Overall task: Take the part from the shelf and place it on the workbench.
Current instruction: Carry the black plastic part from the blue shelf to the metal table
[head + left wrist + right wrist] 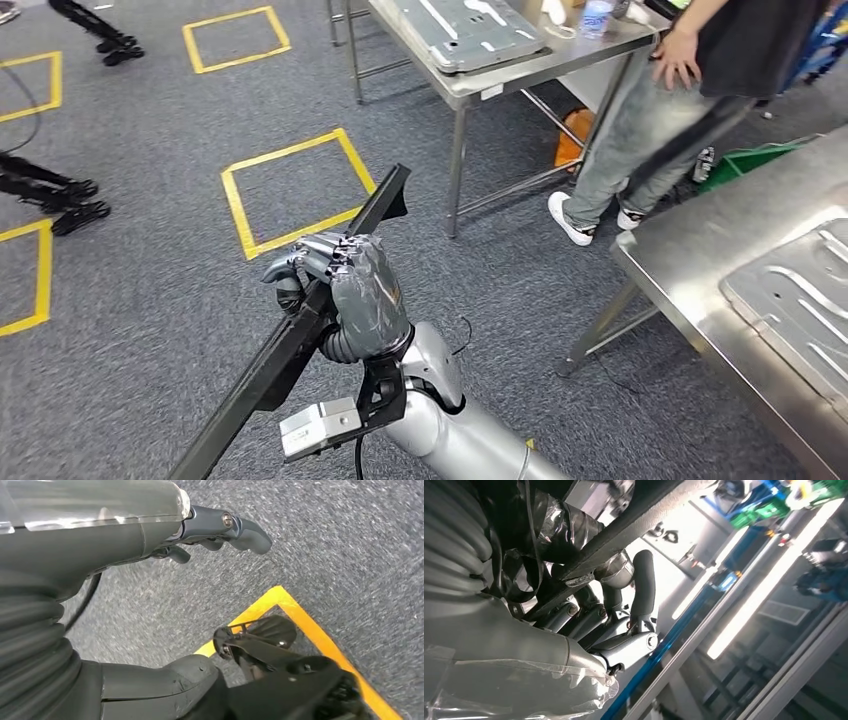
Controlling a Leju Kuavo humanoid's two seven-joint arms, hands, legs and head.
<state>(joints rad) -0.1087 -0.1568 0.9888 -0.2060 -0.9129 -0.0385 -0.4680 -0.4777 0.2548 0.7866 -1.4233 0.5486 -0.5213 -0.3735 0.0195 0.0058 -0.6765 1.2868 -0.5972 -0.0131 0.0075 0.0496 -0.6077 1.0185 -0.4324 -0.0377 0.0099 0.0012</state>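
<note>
1. Right hand (345,290) wrapped around a long black part (300,340), fingers (644,587) curled over its edge; part held aslant above the grey carpet (150,300), upper end pointing past a yellow taped square (295,190), toward the farther steel table.
2. Left hand (150,530) hanging over the carpet beside a yellow tape corner (295,615), grasping nothing, fingers lightly bent and apart.
3. Steel workbench (690,250) at the right, carrying a ribbed metal panel (800,300); well apart from the part.
4. Second steel table (520,75) farther off with another panel (470,30) and a bottle (597,17).
5. Person (660,110) in jeans standing between the 2 tables.
</note>
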